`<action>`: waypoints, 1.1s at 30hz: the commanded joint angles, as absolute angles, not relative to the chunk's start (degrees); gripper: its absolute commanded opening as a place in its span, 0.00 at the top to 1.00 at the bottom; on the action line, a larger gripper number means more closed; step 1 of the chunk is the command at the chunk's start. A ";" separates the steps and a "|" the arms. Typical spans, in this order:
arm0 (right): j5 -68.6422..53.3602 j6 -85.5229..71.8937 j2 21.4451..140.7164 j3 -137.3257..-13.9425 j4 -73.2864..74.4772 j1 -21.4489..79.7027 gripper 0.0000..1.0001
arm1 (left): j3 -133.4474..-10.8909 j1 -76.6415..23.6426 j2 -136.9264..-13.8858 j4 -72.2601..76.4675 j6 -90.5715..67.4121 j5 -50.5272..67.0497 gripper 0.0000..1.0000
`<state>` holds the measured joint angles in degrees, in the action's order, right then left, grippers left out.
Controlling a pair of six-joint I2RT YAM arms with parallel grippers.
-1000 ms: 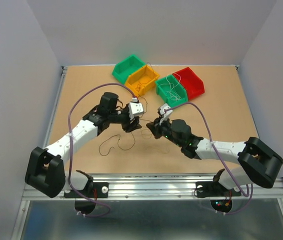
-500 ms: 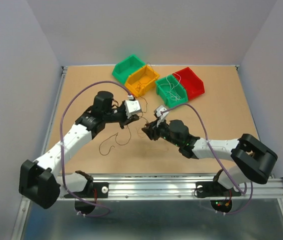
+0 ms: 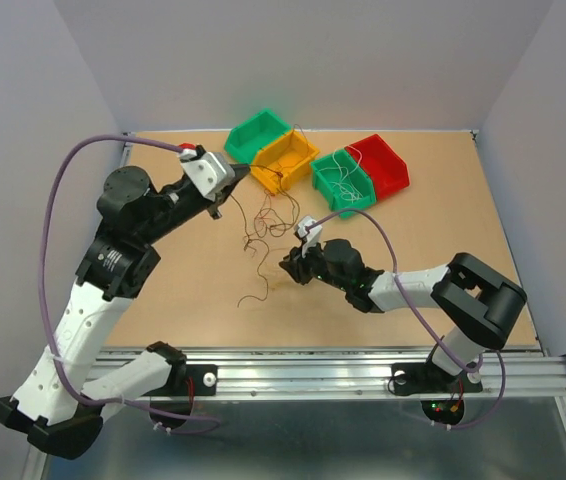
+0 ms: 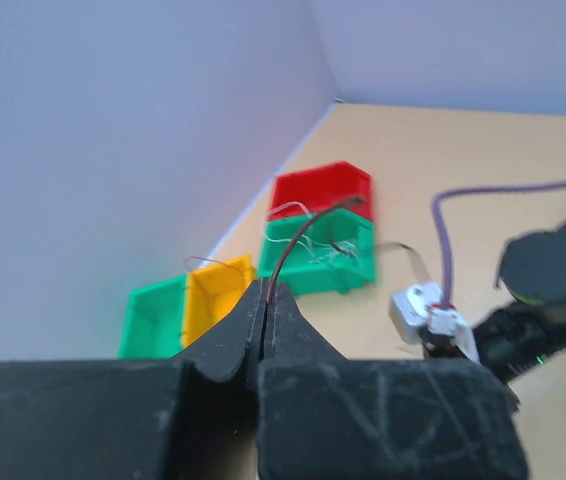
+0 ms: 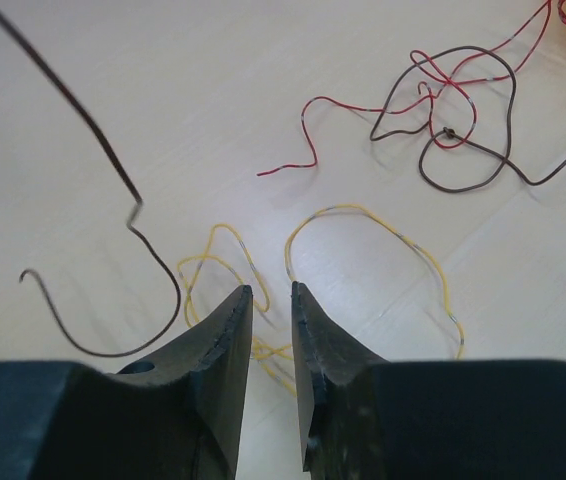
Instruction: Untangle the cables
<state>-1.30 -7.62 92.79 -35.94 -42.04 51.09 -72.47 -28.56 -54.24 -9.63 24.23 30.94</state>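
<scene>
My left gripper (image 3: pixel 240 170) is raised near the yellow bin, shut on a dark brown cable (image 4: pixel 303 225) that rises out of its fingertips (image 4: pixel 285 300). This cable (image 3: pixel 259 262) hangs down toward the table, joined to a small red and brown tangle (image 3: pixel 266 213). Low over the table, my right gripper (image 3: pixel 285 264) is open by a narrow gap (image 5: pixel 271 292), nothing gripped. A yellow cable (image 5: pixel 363 215) lies on the table beneath its fingers. The red and brown tangle (image 5: pixel 443 110) lies further off, with a loose brown strand (image 5: pixel 113 190) to the left.
Four bins stand at the back: green (image 3: pixel 258 135), yellow (image 3: pixel 285 160), green (image 3: pixel 343 180) and red (image 3: pixel 378 165), some with thin wires inside. The bins also show in the left wrist view, red (image 4: pixel 323 190) nearest the wall corner.
My left gripper shut on the brown cable, then rose and swung back left toward the bins, drawing the cables up. My right gripper opened and shifted slightly left.
</scene>
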 commanded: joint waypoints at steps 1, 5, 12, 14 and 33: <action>-0.26 -6.50 92.37 -38.15 -45.79 51.50 0.72 | -76.72 -28.83 -53.00 -6.60 17.93 12.45 1.00; 3.95 -6.85 91.58 -37.18 -45.70 51.42 0.72 | -76.73 -28.74 -51.50 -3.96 18.02 7.48 1.00; 11.17 -8.96 87.02 -36.30 -38.44 51.50 0.43 | -67.60 -28.83 -50.01 -0.27 18.28 8.09 1.00; 8.28 -7.74 85.44 -36.65 -35.26 51.50 0.16 | -63.56 -28.83 -49.83 2.19 18.89 6.42 1.00; -4.75 4.92 95.71 -49.12 -11.08 51.77 0.02 | -53.09 -28.13 -50.45 11.07 21.62 -4.92 1.00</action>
